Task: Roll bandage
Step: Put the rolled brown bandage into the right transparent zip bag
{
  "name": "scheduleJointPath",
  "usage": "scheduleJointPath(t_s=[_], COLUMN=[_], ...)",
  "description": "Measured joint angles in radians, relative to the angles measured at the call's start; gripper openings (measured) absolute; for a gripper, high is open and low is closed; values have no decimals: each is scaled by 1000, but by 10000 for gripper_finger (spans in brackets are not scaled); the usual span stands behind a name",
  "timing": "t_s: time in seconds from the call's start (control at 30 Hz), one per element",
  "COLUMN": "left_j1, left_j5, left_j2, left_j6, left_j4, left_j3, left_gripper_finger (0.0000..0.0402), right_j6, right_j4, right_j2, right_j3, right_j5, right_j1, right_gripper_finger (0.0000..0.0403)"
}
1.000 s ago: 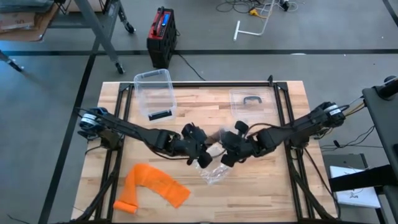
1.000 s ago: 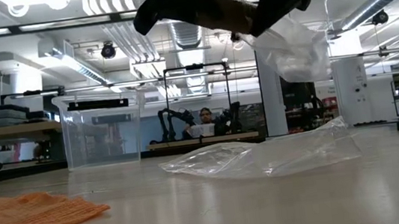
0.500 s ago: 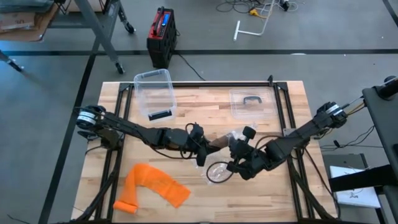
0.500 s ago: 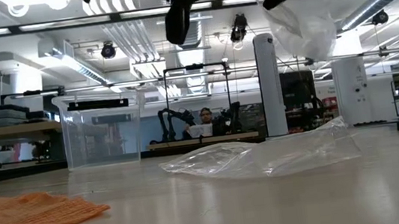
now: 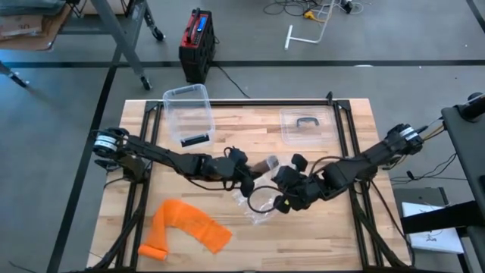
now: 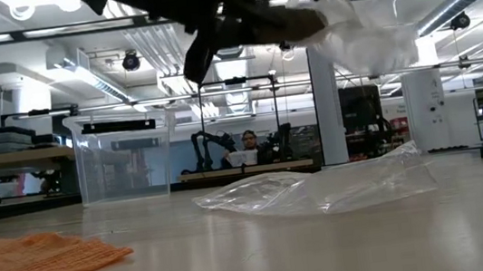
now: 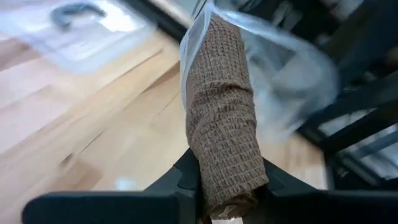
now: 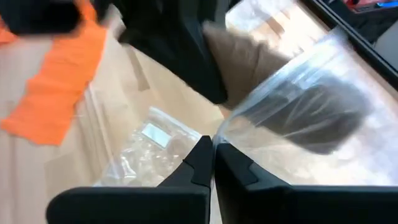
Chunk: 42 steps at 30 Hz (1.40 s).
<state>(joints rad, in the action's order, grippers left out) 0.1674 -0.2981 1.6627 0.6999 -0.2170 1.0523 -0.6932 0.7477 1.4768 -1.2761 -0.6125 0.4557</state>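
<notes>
1. We note the right hand (image 5: pixel 282 203) has swung back toward the left hand (image 5: pixel 244 176) since half a second ago, bringing the clear plastic bag (image 8: pixel 298 118) to the roll.
2. The left hand clamps the brown rolled elastic bandage (image 7: pixel 222 118), raised above the wooden counter (image 5: pixel 250 129).
3. Its long axis points forward into the bag mouth.
4. The right hand pinches the bag's edge; we judge bagging is underway.

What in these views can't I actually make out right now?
- Far end of the brown bandage roll: left wrist view, hidden inside the clear plastic bag.
- Left gripper: low view, cut off by the top edge.
</notes>
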Motion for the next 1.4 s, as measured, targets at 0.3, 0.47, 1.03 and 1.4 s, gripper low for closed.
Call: scheduleJointPath(t_s=[0.3, 0.47, 1.03, 1.4], left_j1=[-7, 12, 48, 43], left_j5=[57, 61, -182, -139], left_j2=[0, 0, 11, 10], left_j6=[-36, -82, -64, -36], left_j4=[167, 269, 333, 298], left_j3=[57, 124, 188, 162], left_gripper_finger=[52, 52, 53, 65], right_j6=[-8, 44, 141, 144], right_j4=[146, 129, -17, -46], right_j2=[-3, 13, 52, 109], right_j3=[-48, -46, -28, -29], right_j5=[-98, -66, 45, 73], right_j1=[-51, -84, -113, -111], right_gripper_finger=[0, 0, 0, 0])
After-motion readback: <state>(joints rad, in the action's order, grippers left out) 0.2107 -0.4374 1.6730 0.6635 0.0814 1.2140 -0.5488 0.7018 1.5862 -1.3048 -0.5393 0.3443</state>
